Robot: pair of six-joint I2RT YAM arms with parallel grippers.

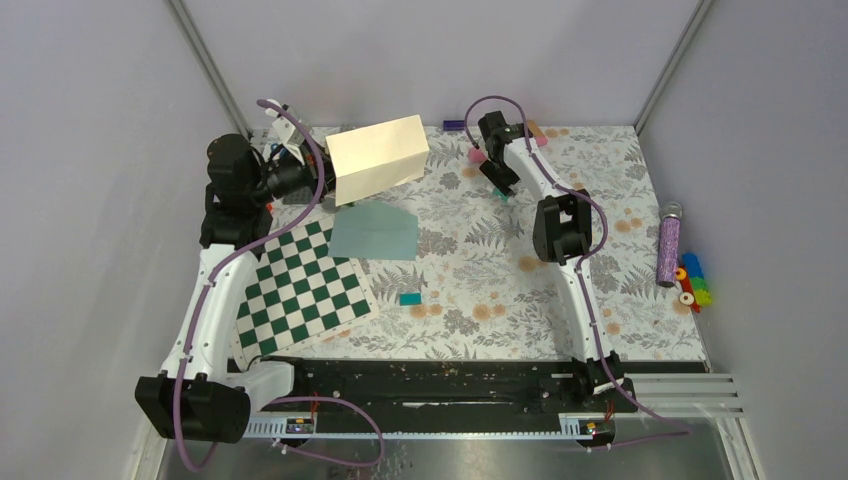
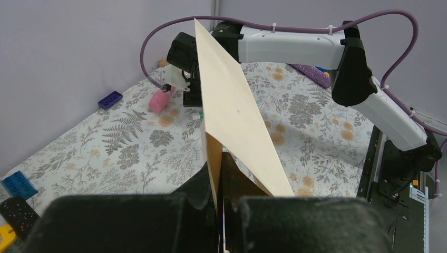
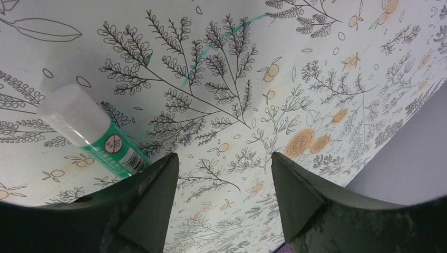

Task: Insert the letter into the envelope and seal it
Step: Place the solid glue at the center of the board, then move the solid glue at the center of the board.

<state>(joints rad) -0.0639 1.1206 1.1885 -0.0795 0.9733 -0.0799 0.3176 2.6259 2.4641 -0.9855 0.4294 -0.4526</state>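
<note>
The letter (image 1: 378,158) is pinched by one edge between the pressed-together fingers of the left gripper (image 2: 220,196) and is held tilted in the air. The envelope (image 1: 373,232) is seen flat on the table (image 1: 480,290), below the held letter. The right gripper (image 3: 222,161) is spread with nothing between its fingers; a glue stick (image 3: 89,132) is lying just beside one finger.

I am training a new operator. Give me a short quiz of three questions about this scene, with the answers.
1. True or false: the letter lies inside the envelope.
2. Fill in: the ___ gripper is shut on the letter.
3. Beside the open right gripper lies: A a glue stick, B a pen, C a coin.
Key: 1 false, it is held up above the envelope; 2 left gripper; 3 A.
</note>
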